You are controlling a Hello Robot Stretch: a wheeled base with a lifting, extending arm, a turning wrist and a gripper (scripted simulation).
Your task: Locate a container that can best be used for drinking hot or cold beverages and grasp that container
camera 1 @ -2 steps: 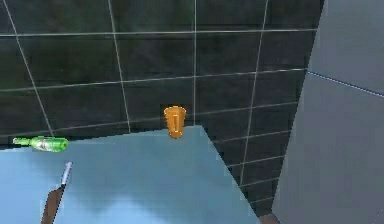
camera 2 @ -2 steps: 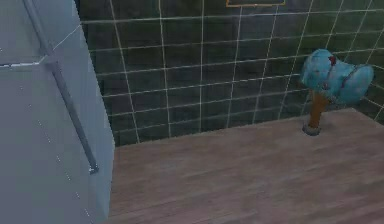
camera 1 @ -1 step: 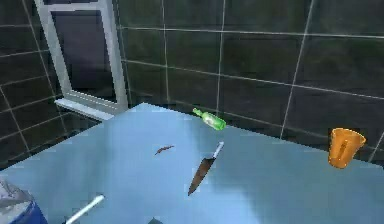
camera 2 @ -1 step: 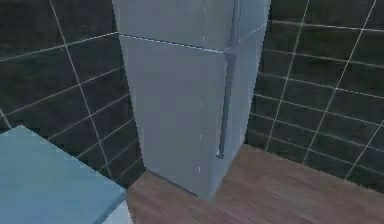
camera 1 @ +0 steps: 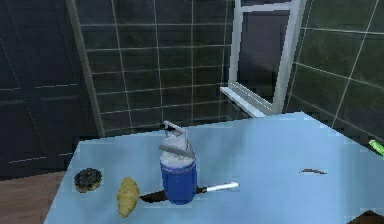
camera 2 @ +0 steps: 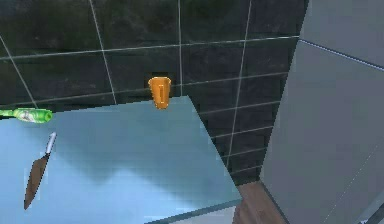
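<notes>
Two risks: cup (camera 2: pixel 160 91) sits at table (camera 2: pixel 140 150) far corner near the wall (camera 2: pixel 120 40), so a long reach may knock it off, or bottle (camera 1: pixel 180 180) gets mistaken for it; claw state cannot be told.

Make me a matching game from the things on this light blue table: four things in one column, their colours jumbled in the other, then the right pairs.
Things:
1. cup
2. bottle on its side
3. spray bottle
4. lumpy food

Colours:
a. blue
b. yellow
c. orange
d. green

Pairs: 1-c, 2-d, 3-a, 4-b
</notes>
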